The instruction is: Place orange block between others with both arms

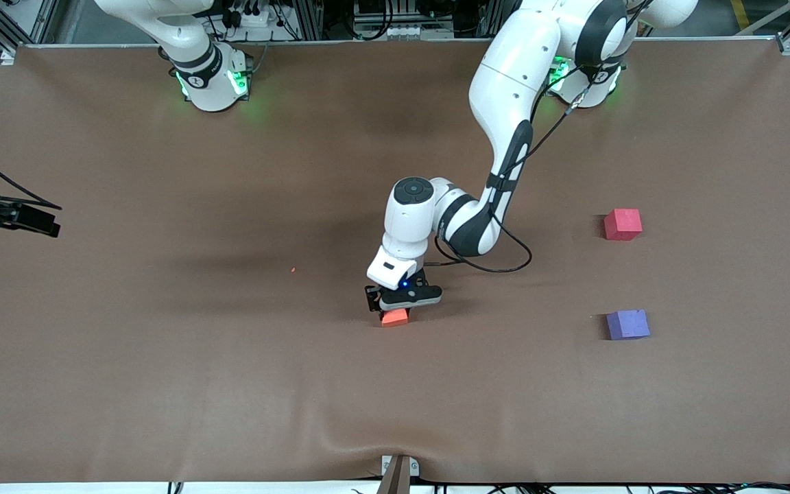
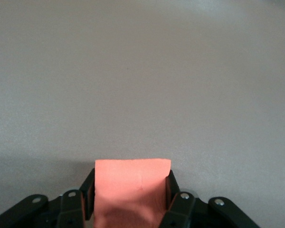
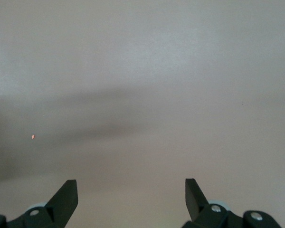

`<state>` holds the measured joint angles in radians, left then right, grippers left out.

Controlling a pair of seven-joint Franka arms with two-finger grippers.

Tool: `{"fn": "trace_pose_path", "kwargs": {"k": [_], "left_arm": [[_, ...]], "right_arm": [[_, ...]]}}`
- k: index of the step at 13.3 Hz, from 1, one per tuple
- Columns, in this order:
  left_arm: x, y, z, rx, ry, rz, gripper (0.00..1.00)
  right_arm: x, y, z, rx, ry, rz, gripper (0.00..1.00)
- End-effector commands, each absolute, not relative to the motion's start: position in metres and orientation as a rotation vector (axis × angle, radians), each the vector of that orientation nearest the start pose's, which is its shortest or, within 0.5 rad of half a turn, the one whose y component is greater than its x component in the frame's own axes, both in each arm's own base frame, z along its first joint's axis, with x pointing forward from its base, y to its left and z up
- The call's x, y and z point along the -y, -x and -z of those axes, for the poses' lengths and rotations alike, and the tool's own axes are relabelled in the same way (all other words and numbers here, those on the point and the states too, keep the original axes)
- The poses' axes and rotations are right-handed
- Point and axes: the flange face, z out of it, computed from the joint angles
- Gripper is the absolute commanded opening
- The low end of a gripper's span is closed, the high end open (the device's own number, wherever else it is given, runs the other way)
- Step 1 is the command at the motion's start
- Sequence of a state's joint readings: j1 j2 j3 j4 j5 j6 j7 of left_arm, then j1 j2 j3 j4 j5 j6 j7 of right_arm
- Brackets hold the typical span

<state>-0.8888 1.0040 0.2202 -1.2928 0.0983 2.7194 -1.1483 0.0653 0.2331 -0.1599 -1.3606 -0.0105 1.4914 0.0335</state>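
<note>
The orange block lies on the brown table near its middle. My left gripper is down over it and shut on it. In the left wrist view the black fingers press both sides of the orange block. The others stand toward the left arm's end of the table: a red-pink cube and a purple-blue cube, which is nearer the front camera, with a bare gap between them. My right gripper hangs open over bare table with nothing between its fingers. It shows at the right arm's end.
A tiny red speck lies on the brown table cover, toward the right arm's end from the orange block. A black cable loops from the left arm just above the table. A small bracket sits at the table's near edge.
</note>
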Motion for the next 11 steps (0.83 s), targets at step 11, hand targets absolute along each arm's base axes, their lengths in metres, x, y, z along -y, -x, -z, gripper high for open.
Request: {"fn": "trace_pose_path", "kwargs": {"k": [11], "left_arm": [[0.46, -0.622, -0.256, 0.644, 3.129, 0.642, 0.0]], "right_arm": [[0.061, -0.609, -0.586, -0.184, 3.14, -0.151, 1.0]]}}
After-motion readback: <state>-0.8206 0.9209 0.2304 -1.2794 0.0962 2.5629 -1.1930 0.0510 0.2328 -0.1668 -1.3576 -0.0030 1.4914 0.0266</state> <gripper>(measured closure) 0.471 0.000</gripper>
